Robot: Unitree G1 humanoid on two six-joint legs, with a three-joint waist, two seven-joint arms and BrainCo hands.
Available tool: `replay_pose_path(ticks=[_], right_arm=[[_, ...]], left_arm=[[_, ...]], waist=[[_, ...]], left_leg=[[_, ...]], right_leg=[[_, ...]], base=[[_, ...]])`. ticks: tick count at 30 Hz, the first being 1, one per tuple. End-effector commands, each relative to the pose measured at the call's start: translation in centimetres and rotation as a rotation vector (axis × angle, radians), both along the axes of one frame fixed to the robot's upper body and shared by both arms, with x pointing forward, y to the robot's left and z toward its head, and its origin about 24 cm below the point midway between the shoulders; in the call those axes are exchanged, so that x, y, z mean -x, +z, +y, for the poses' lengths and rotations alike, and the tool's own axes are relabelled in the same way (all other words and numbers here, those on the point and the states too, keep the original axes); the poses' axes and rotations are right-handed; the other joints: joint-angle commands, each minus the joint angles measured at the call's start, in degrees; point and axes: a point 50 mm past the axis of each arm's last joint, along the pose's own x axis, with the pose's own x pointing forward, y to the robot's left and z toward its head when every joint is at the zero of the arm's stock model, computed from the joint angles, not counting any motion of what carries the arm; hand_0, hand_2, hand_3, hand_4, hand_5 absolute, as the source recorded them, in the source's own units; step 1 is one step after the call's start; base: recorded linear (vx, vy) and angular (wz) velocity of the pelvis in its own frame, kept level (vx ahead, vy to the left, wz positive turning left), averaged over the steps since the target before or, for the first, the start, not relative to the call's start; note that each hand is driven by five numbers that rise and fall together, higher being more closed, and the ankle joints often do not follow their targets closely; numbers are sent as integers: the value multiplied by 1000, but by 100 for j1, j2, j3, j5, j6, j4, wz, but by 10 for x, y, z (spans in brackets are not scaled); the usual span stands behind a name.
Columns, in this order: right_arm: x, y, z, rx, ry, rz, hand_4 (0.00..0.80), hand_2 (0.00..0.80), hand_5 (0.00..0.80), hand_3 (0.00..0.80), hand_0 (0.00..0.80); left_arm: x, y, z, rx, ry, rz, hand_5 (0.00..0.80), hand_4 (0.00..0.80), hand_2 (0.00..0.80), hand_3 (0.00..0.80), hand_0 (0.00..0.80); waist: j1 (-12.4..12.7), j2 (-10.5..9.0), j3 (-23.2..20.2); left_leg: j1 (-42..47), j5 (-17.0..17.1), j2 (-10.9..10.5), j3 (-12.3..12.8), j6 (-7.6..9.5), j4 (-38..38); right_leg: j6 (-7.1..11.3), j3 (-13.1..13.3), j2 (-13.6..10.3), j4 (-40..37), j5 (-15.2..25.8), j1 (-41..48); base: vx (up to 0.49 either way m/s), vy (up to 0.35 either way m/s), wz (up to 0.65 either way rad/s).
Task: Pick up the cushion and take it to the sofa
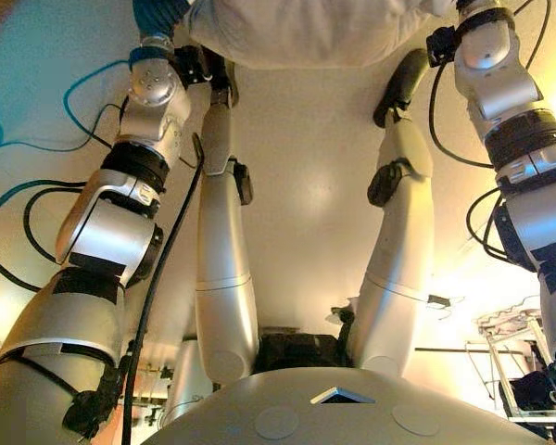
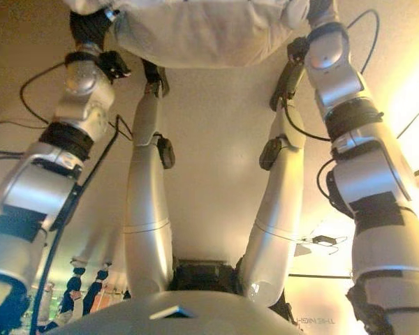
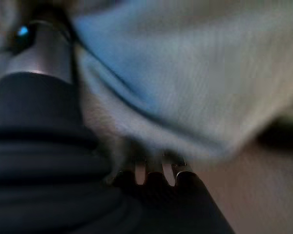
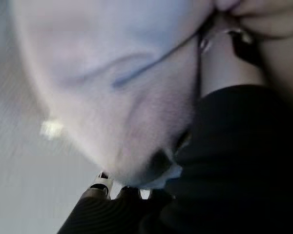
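Close against each wrist camera, pale cushion (image 3: 185,73) fabric fills the view. Seen from the head, the cushion (image 1: 306,32) sits at the far edge, off the floor (image 1: 306,167), between both arms. Left hand (image 1: 157,19) presses one end, right hand (image 2: 314,10) the other. Fingers (image 3: 183,170) are mostly buried under fabric, so neither grip can be read.

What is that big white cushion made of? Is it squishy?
The cushion looks like soft, matte, pale woven cloth over stuffing: it creases and bulges where each robot hand presses into it, so probably squishy. The filling itself can't be seen.
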Motion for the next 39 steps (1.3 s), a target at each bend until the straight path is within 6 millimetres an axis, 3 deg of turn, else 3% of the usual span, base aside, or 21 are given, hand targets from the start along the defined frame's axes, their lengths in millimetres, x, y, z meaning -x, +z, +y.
replay_pose_path(ticks=[1,2,4,5,6,12,15,20,26,31,34,39], right_arm=[[36,-6,59,-46,729,95,0,0,0,0,0],[42,-14,54,-52,775,133,0,0,0,0,0],[51,-22,48,-50,870,190,179,179,179,179,179],[53,-22,46,-53,890,190,577,577,577,577,577],[54,-20,45,-65,903,187,800,800,800,800,800],[57,-11,44,-108,895,119,800,800,800,800,800],[58,-17,40,-136,864,101,800,800,800,800,800],[74,-47,36,-156,834,86,800,800,800,800,800],[103,-97,34,-300,721,60,800,800,800,800,800],[127,-110,21,-351,575,-14,800,800,800,800,800],[146,-117,18,-309,455,-75,800,800,800,800,800],[166,-122,12,-224,220,-169,800,800,800,800,800]], left_arm=[[21,-4,-43,-68,-392,-76,762,762,762,762,762],[25,-10,-43,-67,-432,-64,800,800,800,800,800],[32,-21,-44,-63,-528,-30,800,800,800,800,800],[34,-24,-45,-57,-558,-23,800,800,800,800,800],[37,-26,-46,-50,-582,-14,800,800,800,800,800],[50,-38,-54,-17,-654,-17,800,800,800,800,800],[57,-48,-55,-30,-631,-17,800,800,800,800,800],[76,-58,-51,-143,-373,-116,800,800,800,800,800],[112,-80,-54,-27,-337,-118,800,800,800,800,800],[125,-82,-34,37,-286,-109,800,800,800,800,800],[140,-89,-16,115,-232,-104,800,800,800,800,800],[164,-101,-8,150,-187,-85,800,800,800,800,800]], waist=[[-58,68,-6],[-58,34,-6],[-53,-20,-6],[-42,-31,-6],[-37,-35,-6],[11,-21,-6],[41,-29,-6],[72,-89,-6],[103,-284,-6],[90,-417,-21],[56,-392,-499],[3,-316,-1210]], left_leg=[[-311,-297,-36,-137,77,432],[-314,-299,-27,-134,66,458],[-328,-313,-15,-139,58,543],[-331,-317,-11,-150,56,574],[-331,-317,-8,-154,57,599],[73,-281,-42,-197,90,385],[532,-229,-43,-200,81,183],[1463,-171,29,-84,40,23],[3187,-325,137,282,-2,-254],[4584,-532,196,563,38,-389],[5388,-620,251,682,92,-675],[6435,-620,330,783,128,-1246]], right_leg=[[268,193,13,-749,621,71],[279,173,0,-737,619,88],[281,147,-28,-686,607,119],[275,137,-43,-663,603,130],[272,133,-53,-637,605,138],[270,25,-121,-851,680,516],[275,-88,-145,-1065,734,981],[276,-299,-192,-1301,787,1945],[266,-697,-210,-1626,711,3651],[229,-803,-162,-1734,557,5048],[213,-805,-147,-1870,420,5769],[173,-897,-58,-2368,370,6841]], base=[[-3,-49,14],[-6,-64,12],[-13,-71,10],[-19,-66,6],[-20,-66,1],[-36,-76,-1],[-45,-86,-2],[-33,-85,-1],[11,-76,-9],[61,-40,-12],[150,54,-13],[173,35,-4]])
